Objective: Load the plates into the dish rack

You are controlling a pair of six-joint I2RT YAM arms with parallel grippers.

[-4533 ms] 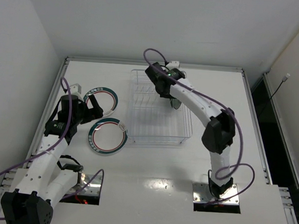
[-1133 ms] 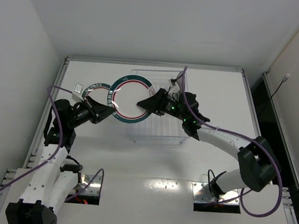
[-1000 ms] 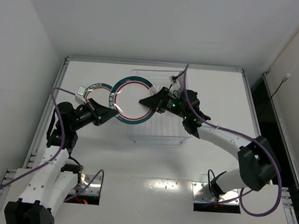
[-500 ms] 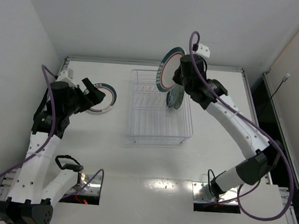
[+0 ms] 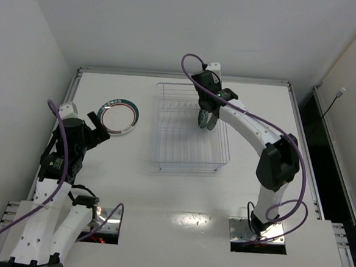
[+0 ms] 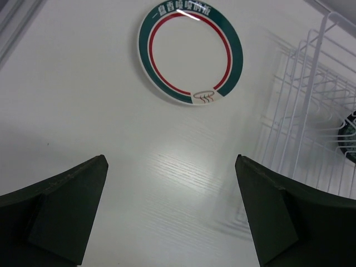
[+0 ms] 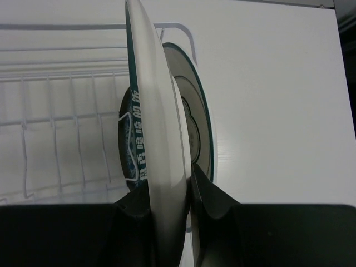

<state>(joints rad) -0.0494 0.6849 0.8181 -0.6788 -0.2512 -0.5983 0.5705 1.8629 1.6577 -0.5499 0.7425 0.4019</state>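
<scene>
Plates are judged about halfway loaded. One green-rimmed plate (image 7: pixel 158 139) is clamped upright, edge-on, in the right gripper (image 7: pixel 169 194), above the far right part of the dish rack (image 5: pixel 185 164). Whether it is seated between the tines cannot be told. The teal plate (image 7: pixel 129 150) stands just beside it in the rack, and a pale plate (image 7: pixel 192 130) shows on its other side. A second green-rimmed plate (image 6: pixel 190 50) lies flat on the table (image 5: pixel 131 191), left of the rack. The left gripper (image 6: pixel 171 167) hovers near that plate, jaws spread wide and empty. Remaining: release the held plate, then load the last one.
</scene>
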